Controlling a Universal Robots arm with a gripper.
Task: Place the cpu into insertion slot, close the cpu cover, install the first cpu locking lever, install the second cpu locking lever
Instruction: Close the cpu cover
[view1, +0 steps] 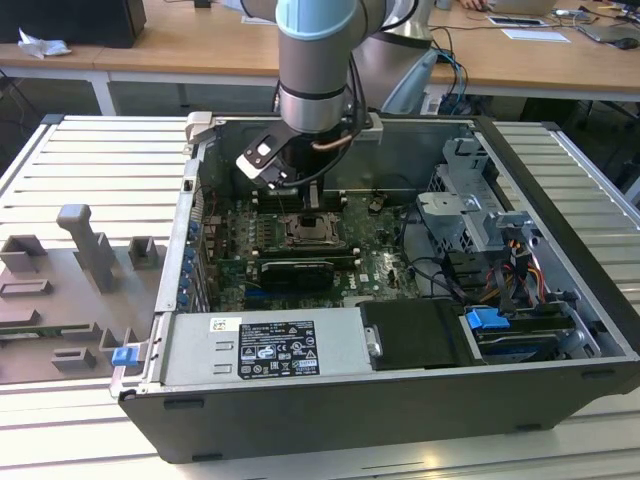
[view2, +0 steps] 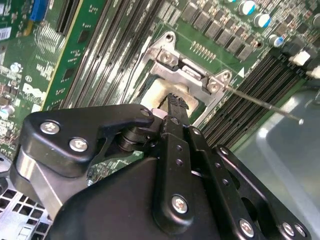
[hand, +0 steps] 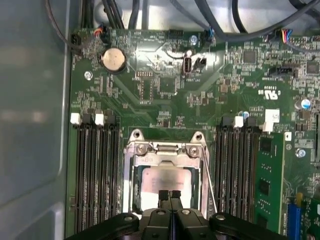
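Near the centre of the exterior view, the green circuit board's silver-rimmed insertion slot (view1: 312, 228) holds the pale silver square cpu (hand: 165, 179), framed by the thin silver metal cpu cover (hand: 129, 180). Both wrist views show the black gripper (hand: 169, 194) just above the cpu, its fingers pressed together and empty.

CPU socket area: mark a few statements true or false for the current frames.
1. The cpu lies in the insertion slot. True.
2. The gripper's fingers are spread wide. False: they are together, over the cpu.
3. A coin cell battery sits on the motherboard. True.
4. The computer case has its side panel on. False: it lies open, with the motherboard exposed.
5. Memory slots run along one side of the insertion slot alone. False: they flank it on both sides.
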